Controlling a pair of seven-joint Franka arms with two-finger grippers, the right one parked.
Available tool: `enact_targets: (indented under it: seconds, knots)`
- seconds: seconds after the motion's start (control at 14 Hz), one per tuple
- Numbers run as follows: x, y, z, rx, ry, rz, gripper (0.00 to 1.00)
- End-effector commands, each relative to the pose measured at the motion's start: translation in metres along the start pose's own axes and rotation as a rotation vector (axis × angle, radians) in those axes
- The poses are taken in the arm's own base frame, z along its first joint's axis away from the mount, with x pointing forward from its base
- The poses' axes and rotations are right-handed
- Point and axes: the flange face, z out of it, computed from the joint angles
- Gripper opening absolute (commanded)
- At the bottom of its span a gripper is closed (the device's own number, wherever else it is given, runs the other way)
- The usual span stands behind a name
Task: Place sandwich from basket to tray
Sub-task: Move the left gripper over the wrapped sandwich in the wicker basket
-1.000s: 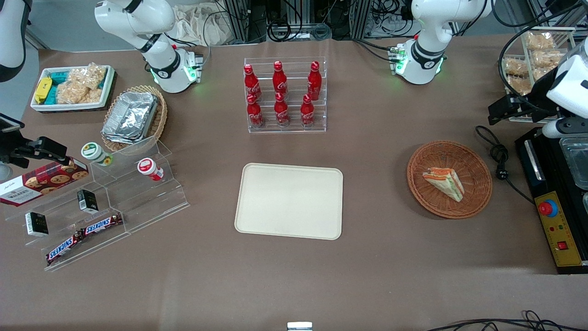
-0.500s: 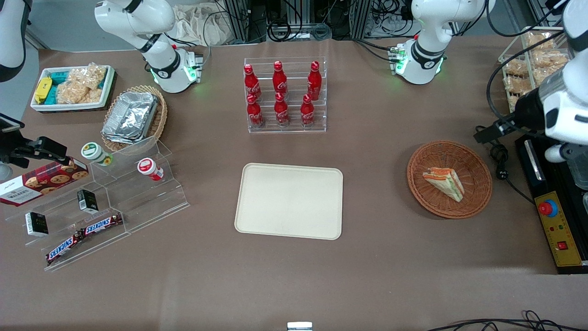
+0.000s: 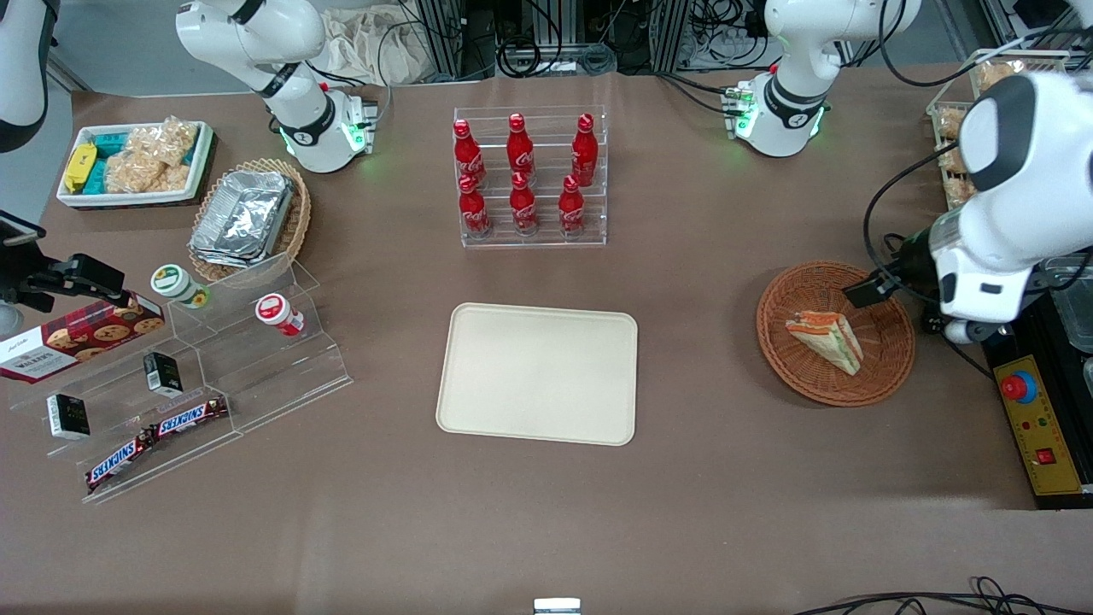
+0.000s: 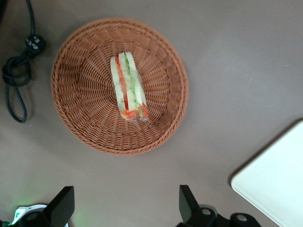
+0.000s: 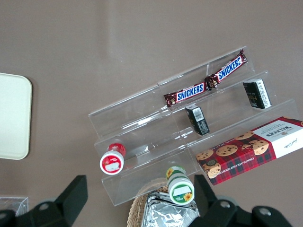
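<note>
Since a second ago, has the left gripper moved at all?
Yes. The gripper has come down and turned above the basket and now hangs open over its rim, above the sandwich, which stays put.

Brown worktop [image 3: 700,478] with goods laid out
Cream tray [image 3: 538,373] at frame centre, round basket [image 3: 888,376] centre-right under the gripper [image 4: 125,205], whose jaws are spread; bottle rack [image 3: 531,178] upper middle, snack stand [image 3: 184,384] lower left
</note>
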Motion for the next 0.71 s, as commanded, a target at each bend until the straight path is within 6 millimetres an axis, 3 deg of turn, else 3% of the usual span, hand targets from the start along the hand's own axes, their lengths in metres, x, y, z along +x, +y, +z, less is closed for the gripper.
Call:
enact_targets:
  seconds: [0.0, 0.36, 0.64]
  knots:
    - [0.000, -0.018, 0.050, -0.021, 0.028, -0.067, 0.99]
    - [0.018, -0.026, 0.130, -0.059, 0.069, -0.135, 0.99]
    - [0.030, -0.020, 0.176, -0.048, 0.066, -0.158, 0.99]
